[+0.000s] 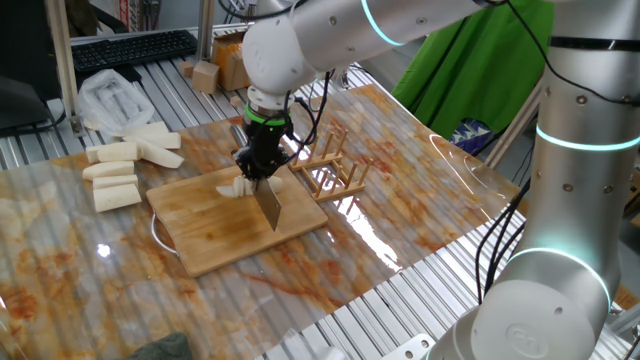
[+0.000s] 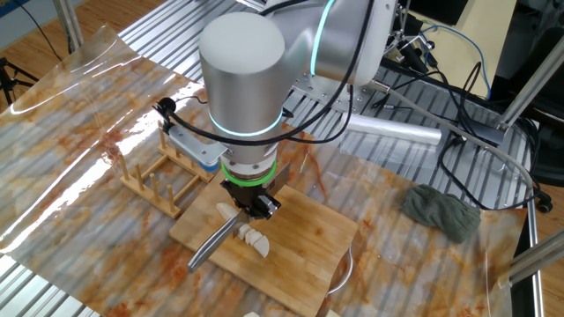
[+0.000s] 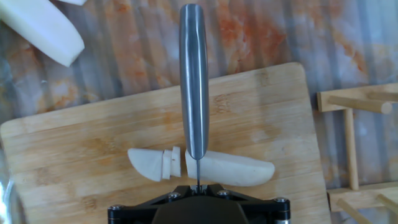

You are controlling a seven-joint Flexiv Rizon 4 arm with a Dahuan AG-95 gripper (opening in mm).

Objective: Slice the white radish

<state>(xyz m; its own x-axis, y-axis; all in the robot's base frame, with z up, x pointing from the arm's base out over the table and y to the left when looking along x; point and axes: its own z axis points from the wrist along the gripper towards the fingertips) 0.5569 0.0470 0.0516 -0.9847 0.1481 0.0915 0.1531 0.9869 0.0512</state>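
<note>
The white radish (image 3: 231,168) lies on the wooden cutting board (image 3: 74,149), with a few thin slices (image 3: 155,164) cut off its left end. My gripper (image 3: 198,185) is shut on a steel knife (image 3: 193,81). The blade stands edge-down across the radish, just right of the slices. In one fixed view the gripper (image 1: 258,165) holds the knife (image 1: 269,206) over the radish (image 1: 232,187) on the board (image 1: 235,235). The other fixed view shows the gripper (image 2: 252,205), the knife (image 2: 214,244) and the radish slices (image 2: 256,239) beside the blade.
Longer white radish sticks (image 1: 118,168) lie left of the board, one showing in the hand view (image 3: 40,28). A plastic bag (image 1: 110,95) sits behind them. A wooden rack (image 1: 335,172) stands right of the board. A grey cloth (image 2: 441,211) lies on the slatted table.
</note>
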